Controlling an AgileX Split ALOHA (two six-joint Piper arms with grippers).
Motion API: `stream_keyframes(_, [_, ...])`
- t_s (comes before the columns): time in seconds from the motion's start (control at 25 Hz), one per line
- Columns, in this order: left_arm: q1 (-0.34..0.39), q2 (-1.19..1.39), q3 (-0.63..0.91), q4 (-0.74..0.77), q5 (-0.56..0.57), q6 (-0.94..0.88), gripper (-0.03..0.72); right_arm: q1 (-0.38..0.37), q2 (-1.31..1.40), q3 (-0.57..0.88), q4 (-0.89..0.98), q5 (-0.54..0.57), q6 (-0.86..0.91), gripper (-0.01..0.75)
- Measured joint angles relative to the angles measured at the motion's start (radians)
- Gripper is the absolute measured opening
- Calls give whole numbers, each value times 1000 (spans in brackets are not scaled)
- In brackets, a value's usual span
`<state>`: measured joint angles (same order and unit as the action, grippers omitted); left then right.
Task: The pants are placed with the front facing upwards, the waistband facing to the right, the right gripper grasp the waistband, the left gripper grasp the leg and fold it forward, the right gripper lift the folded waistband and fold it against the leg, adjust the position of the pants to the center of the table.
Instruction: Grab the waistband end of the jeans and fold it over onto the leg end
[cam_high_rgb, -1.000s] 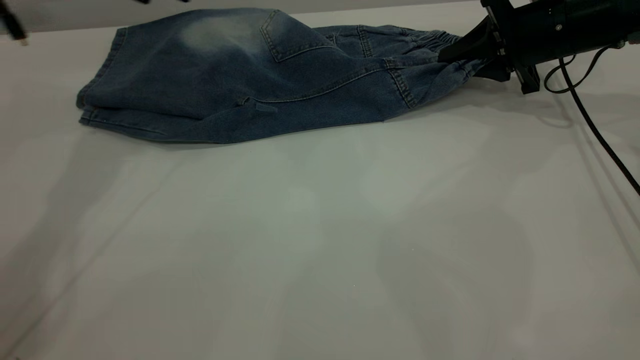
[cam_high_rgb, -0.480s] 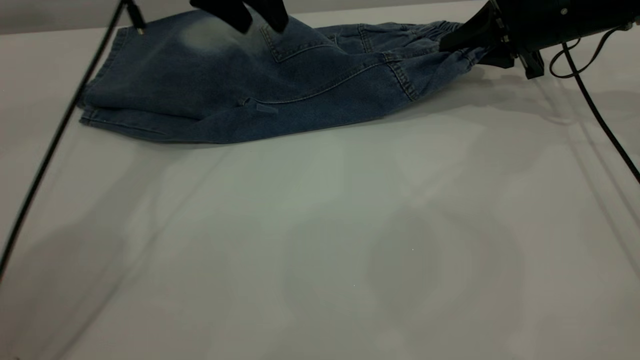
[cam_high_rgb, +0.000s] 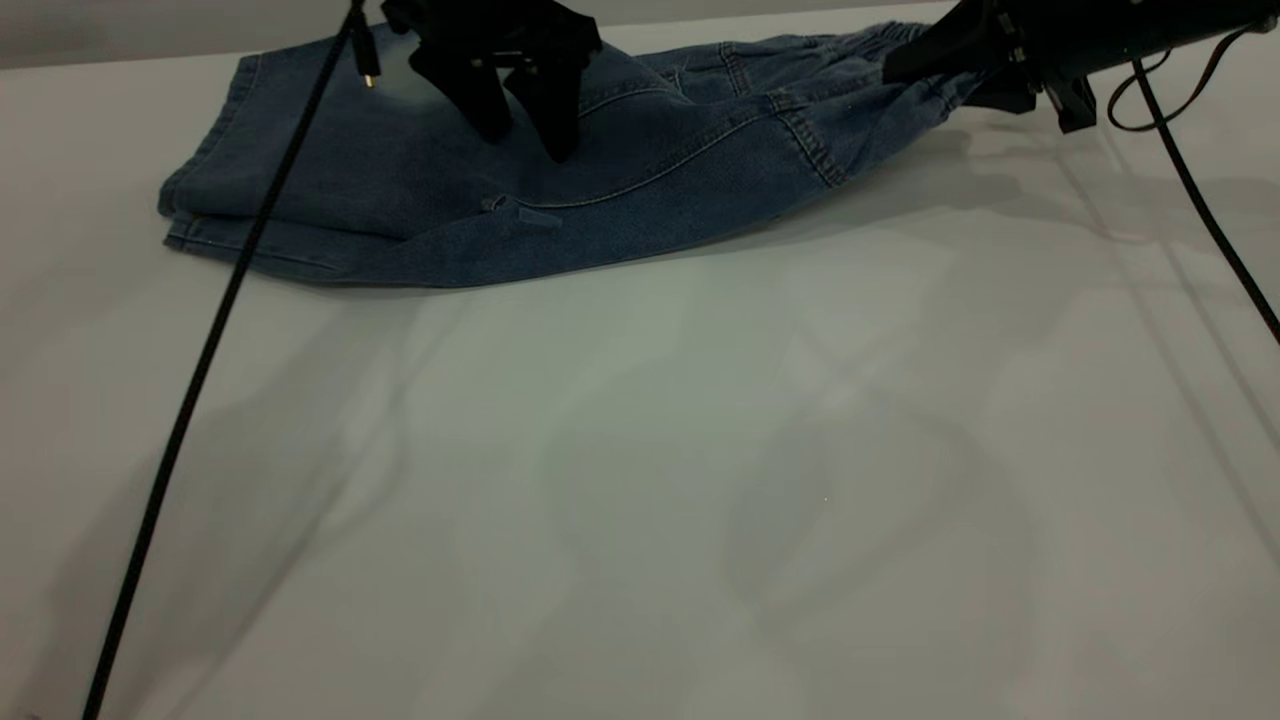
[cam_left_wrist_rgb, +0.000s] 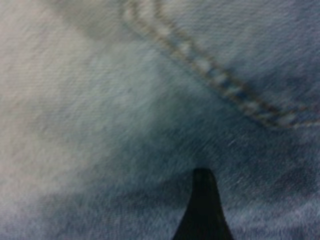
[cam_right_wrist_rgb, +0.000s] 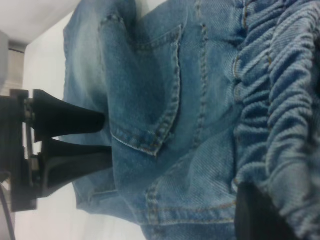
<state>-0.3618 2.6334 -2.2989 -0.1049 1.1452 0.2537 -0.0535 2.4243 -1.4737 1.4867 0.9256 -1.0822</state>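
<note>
The pants (cam_high_rgb: 650, 170) lie folded lengthwise along the far side of the table (cam_high_rgb: 640, 480), legs to the left. At the far right my right gripper (cam_high_rgb: 935, 68) is shut on the waistband (cam_high_rgb: 865, 42) and holds that end slightly off the table. In the right wrist view the ruched waistband (cam_right_wrist_rgb: 280, 100) bunches over one black finger (cam_right_wrist_rgb: 255, 215). My left gripper (cam_high_rgb: 522, 125) hangs open just above the middle of the pants, near the pocket (cam_right_wrist_rgb: 150, 95). The left wrist view shows one fingertip (cam_left_wrist_rgb: 202, 200) close over the denim (cam_left_wrist_rgb: 125, 100).
The left arm's black cable (cam_high_rgb: 200, 370) slants across the table's left side. At the right edge the right arm's cable (cam_high_rgb: 1200, 210) trails down. Bare tabletop fills the whole near half.
My left gripper has come down from the top edge to just over the pants' middle, trailing its cable. The right gripper has lifted the waistband a little higher.
</note>
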Motion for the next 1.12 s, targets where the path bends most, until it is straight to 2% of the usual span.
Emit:
stream_keyframes(0.16, [-12,17,0,37,-16,1,493,10,-21,0,-1,-1,0,98])
stream_keyframes(0.6, [-12,53,0,26,-23,2,493,37,-105,0,-12,33,10,98])
stream_keyframes(1.12, [-12,52,0,27,-24,3,493,220,-164,-1,39,45,8,98])
